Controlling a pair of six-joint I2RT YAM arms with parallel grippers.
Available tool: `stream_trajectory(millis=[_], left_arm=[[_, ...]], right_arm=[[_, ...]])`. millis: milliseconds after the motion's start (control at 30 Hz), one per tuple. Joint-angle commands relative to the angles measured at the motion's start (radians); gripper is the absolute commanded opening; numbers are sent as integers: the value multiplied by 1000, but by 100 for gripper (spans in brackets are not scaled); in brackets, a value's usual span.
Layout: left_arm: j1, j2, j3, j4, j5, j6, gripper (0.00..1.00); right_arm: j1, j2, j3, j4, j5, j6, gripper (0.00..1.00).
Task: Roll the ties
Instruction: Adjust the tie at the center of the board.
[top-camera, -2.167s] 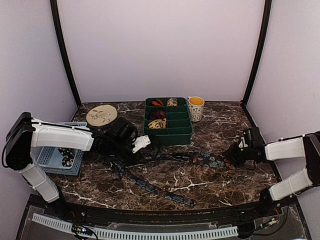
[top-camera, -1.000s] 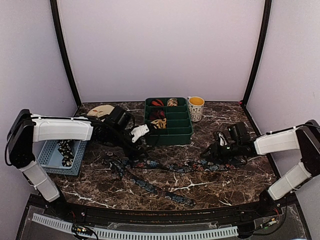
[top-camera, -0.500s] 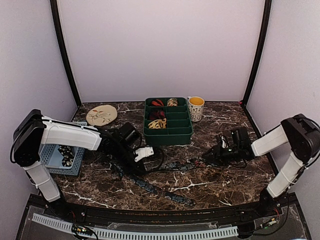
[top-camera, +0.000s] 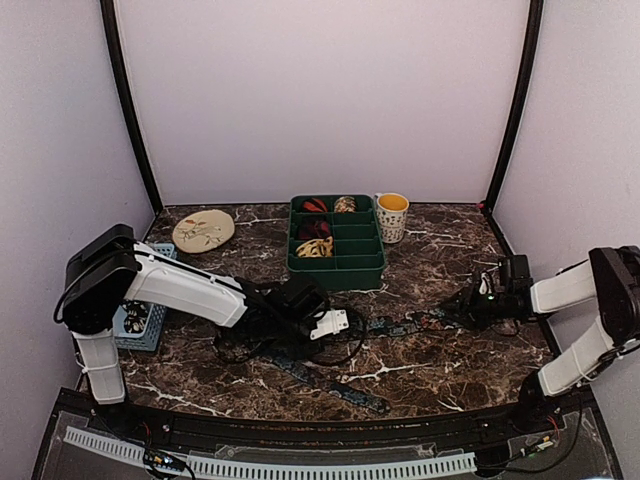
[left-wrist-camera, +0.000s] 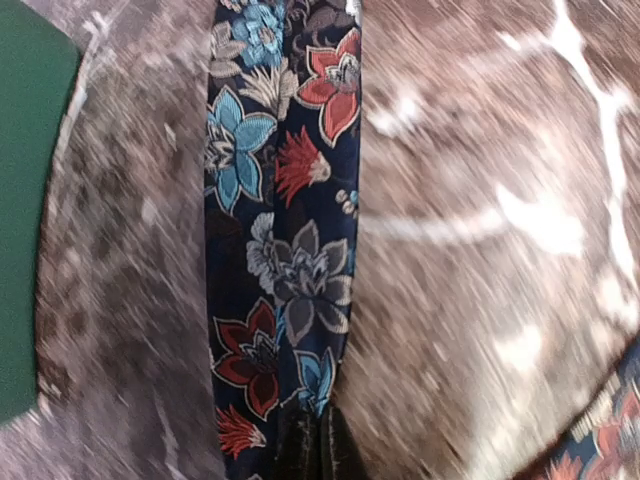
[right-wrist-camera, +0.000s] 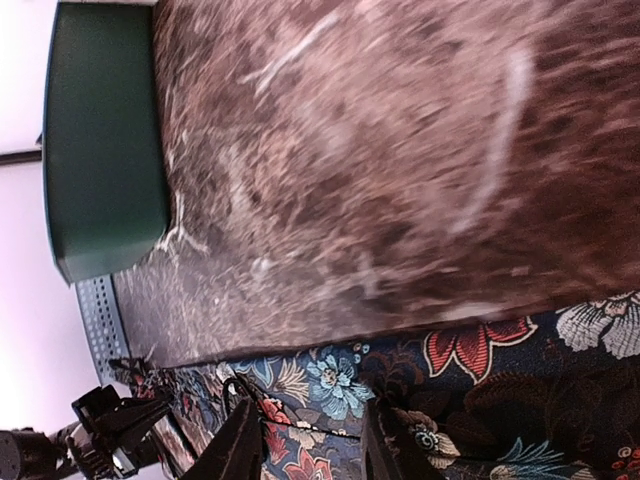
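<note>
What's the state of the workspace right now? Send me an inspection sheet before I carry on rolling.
Surface: dark veined marble table.
Job's things: floral tie lies unrolled between the two grippers; rolled ties sit in the green tray at the back.
Clutter: cup right of the tray; round plate back left; blue basket at the left edge, partly behind the left arm.
Grippers: left gripper shut on the tie; right gripper has its fingers apart over the tie's other end, grip unclear.
Cables: thin black cable looped on the table by the left gripper.
Surroundings: plain pale walls, black corner posts; white slotted rail along the table's front edge.
</note>
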Motion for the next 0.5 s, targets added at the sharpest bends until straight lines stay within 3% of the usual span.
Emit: stream_trajectory(millis=[0,167,200,333,400,467], left_arm=[[3,89,114,65,-81,56,0],[-3,121,186,97,-77,56,4],[-3,104,191,72,-53,34,9],[5,-80,70,40,35,-45,51],[32,-191,-4,15,50,-87,57],[87,-294,-58,-26,83,-144,58]], right_arm=[[-52,-19,-21,-119,111,-22,34],[-58,-76,-5,-133,109,-31,38],[-59,-89,-3,-129,98,-36,40],[-45,-154,20,-120,7,-61,50],[-14,-187,38,-121,-2,-64,53],[33,-202,62,-118,4,-64,54]])
